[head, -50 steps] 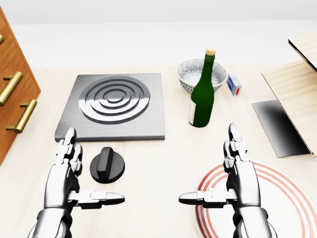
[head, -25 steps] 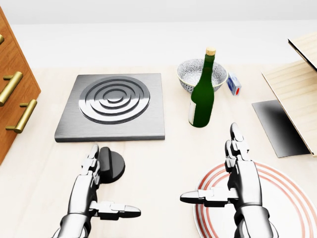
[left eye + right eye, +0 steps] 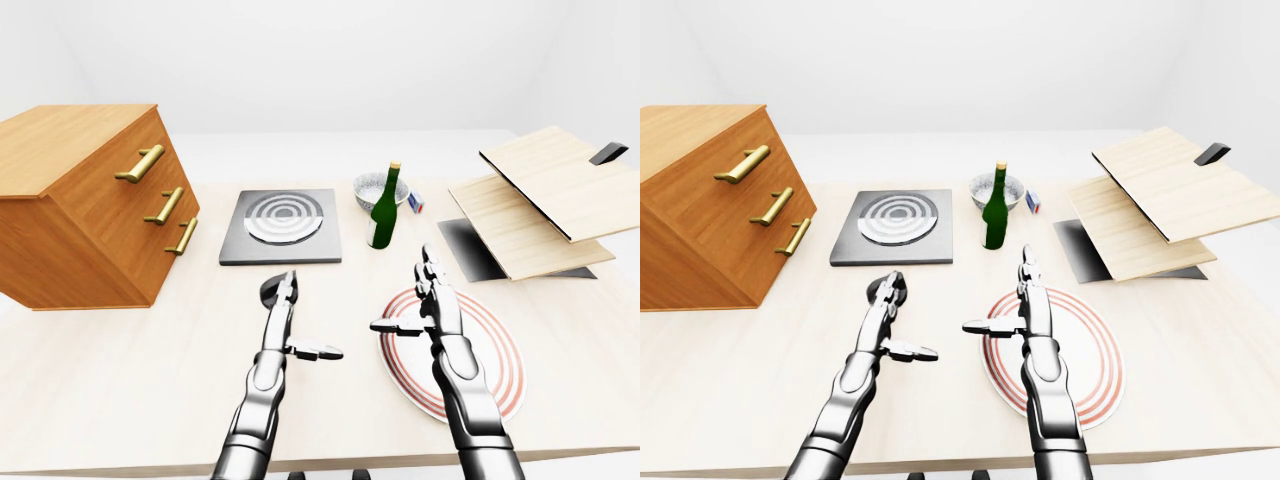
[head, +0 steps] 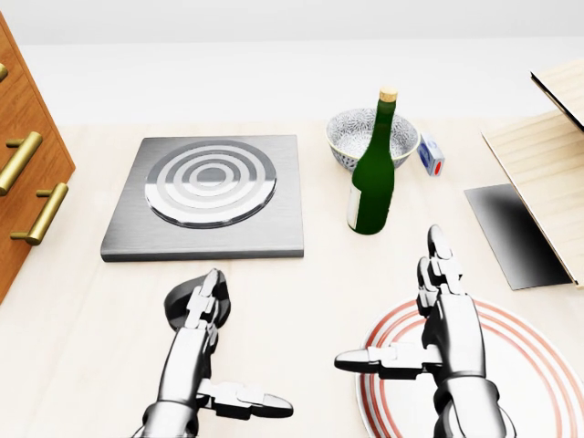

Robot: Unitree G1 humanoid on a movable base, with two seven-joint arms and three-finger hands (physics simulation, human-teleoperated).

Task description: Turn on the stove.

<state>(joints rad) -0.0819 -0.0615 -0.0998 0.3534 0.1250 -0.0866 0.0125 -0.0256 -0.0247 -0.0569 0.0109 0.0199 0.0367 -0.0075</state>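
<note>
My left hand (image 4: 196, 351) is spread, fingertips lying over the black knob (image 4: 182, 306), which sits on the desk (image 4: 301, 292) just below the stove plate (image 4: 208, 194). My right hand (image 4: 447, 333), spread, stands farther off, right of the knob.

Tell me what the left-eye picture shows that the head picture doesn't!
Only the left-eye view shows the whole wooden drawer chest, the dark handle on the upper board, and the table's bottom edge.

Only the head view shows close detail: the left hand with open fingers over the black knob, and the bowl's pattern.

Both show the stove, green bottle, bowl, striped plate, wooden boards and the open right hand.
</note>
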